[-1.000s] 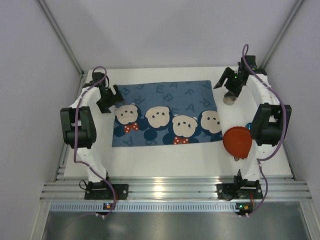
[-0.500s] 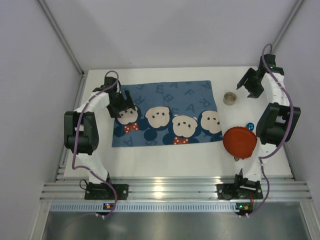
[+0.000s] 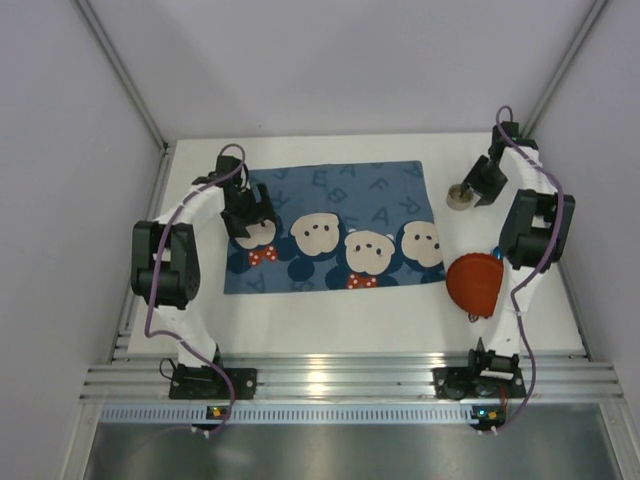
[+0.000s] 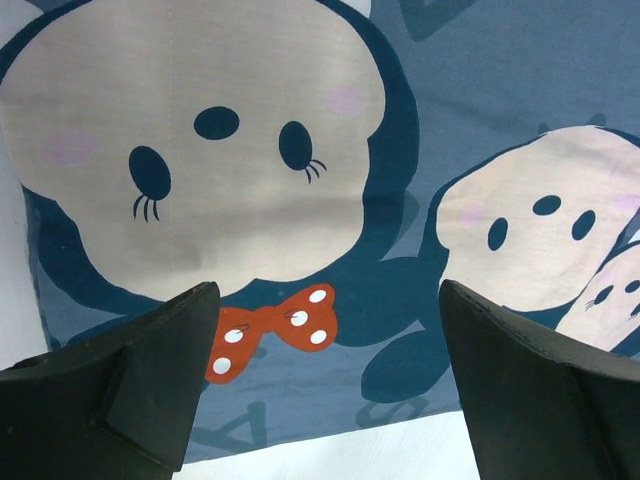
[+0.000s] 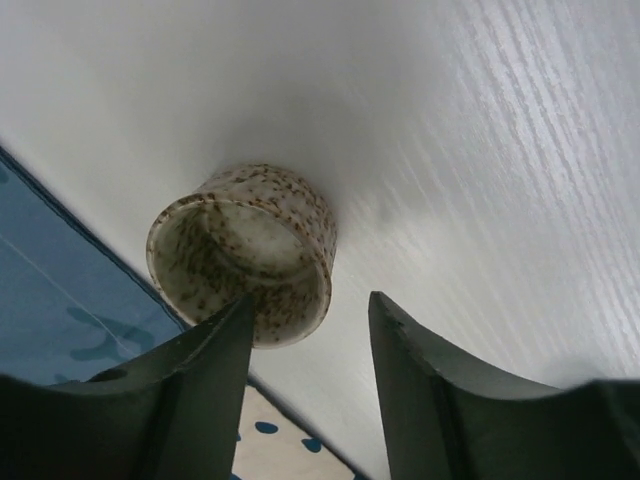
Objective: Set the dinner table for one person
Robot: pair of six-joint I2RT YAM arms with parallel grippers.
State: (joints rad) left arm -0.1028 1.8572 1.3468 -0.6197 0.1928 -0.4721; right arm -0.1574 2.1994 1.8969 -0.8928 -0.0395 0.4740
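The white dinner table (image 3: 330, 312) carries a blue cloth mat (image 3: 330, 190) printed with mouse faces. My left gripper (image 3: 250, 214) hangs open and empty over the mat's left end; in the left wrist view (image 4: 325, 385) a mouse face and a red bow (image 4: 270, 330) lie under it. A small speckled cup (image 3: 458, 196) stands upright on the table just right of the mat. My right gripper (image 3: 482, 184) is half open, closing and still empty right beside it; in the right wrist view (image 5: 310, 345) the cup (image 5: 250, 240) sits just ahead of the left finger (image 5: 190, 390).
A red round dish (image 3: 474, 283) lies by the mat's near right corner, partly under the right arm. A small blue object (image 3: 496, 249) peeks out beside that arm. Grey walls close in the table on three sides.
The right gripper left the cup, swung away to the far right, then came back beside it. The left gripper moved right from the mat's left edge to over the mat.
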